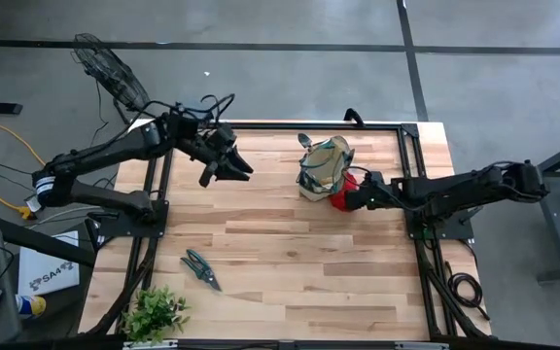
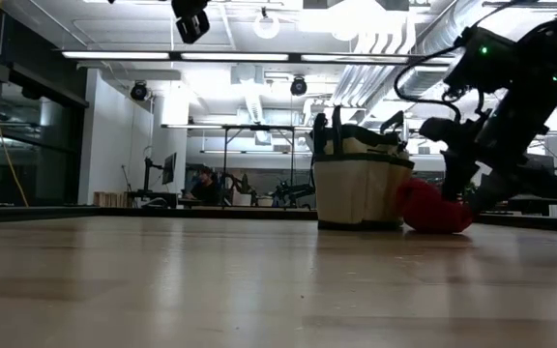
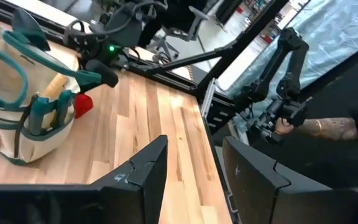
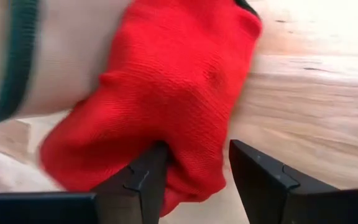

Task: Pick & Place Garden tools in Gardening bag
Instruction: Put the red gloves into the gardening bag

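Because the right gripper [image 4: 191, 180] has its fingers spread around only a loose fold of the red cloth bundle [image 4: 166, 93], with one finger on top of the fabric and the other clear of it, a closing pinch may catch just an edge, and the bundle could slip out or trail on the way up. In the high view this gripper sits right of centre, at the bundle, which lies on the counter [image 1: 290, 262] pressed against the gardening bag [image 1: 323, 167]. A push forward could also shove the light bag or tip it, spilling the handles already standing in it.

Toward the upper left of the high view, the left gripper [image 1: 231, 167] hangs above the counter with fingers apart, holding nothing. One pair of pruning shears [image 1: 200, 268] lies at lower left centre, well apart from the bag, near the leafy plant [image 1: 156, 313].

How much fabric lies between the right fingers is hard to judge. What is inside the bag cannot be told fully; only handle tops and a trowel's blade show above its rim.
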Controlling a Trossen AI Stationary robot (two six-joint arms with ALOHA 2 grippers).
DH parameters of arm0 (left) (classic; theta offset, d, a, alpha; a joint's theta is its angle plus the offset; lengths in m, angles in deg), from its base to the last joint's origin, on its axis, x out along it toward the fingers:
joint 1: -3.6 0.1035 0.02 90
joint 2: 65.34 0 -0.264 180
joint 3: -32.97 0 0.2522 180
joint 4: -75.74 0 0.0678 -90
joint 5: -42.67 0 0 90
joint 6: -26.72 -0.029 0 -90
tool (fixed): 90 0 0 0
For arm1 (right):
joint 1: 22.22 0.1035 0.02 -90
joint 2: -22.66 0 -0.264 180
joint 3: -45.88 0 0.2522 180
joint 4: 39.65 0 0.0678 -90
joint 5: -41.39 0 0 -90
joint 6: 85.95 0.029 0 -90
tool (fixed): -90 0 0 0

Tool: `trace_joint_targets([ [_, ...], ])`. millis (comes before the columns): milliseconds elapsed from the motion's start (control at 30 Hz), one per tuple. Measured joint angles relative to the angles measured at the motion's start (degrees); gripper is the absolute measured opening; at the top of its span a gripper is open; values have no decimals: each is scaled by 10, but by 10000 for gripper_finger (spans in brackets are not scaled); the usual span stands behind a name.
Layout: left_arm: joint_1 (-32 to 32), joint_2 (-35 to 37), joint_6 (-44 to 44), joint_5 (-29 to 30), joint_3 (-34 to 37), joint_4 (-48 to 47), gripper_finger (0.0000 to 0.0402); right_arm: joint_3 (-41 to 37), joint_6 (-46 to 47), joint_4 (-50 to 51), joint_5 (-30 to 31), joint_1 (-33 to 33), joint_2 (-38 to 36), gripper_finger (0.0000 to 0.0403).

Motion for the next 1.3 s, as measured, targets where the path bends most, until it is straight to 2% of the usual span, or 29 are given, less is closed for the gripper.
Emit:
trace_joint_targets([
  [267, -46, 33, 31, 93, 0, -1, 152, -36, 0, -56, -23, -2, 0, 87],
  [500, -92, 58, 55, 162, 0, -6, 152, -37, -29, -57, -24, -2, 0, 17],
  [667, -122, 74, 63, 203, 0, -5, 152, -37, -25, -55, -32, 17, -4, 9],
  [967, -142, 89, 74, 252, 0, -21, 152, -36, 6, -48, -51, 98, -58, 6],
  [1133, -142, 89, 75, 255, 0, -31, 152, -5, 4, -25, -40, 142, -98, 5],
  [1300, -142, 89, 68, 270, 0, -31, 152, 45, -9, 42, -21, 176, -117, 5],
])
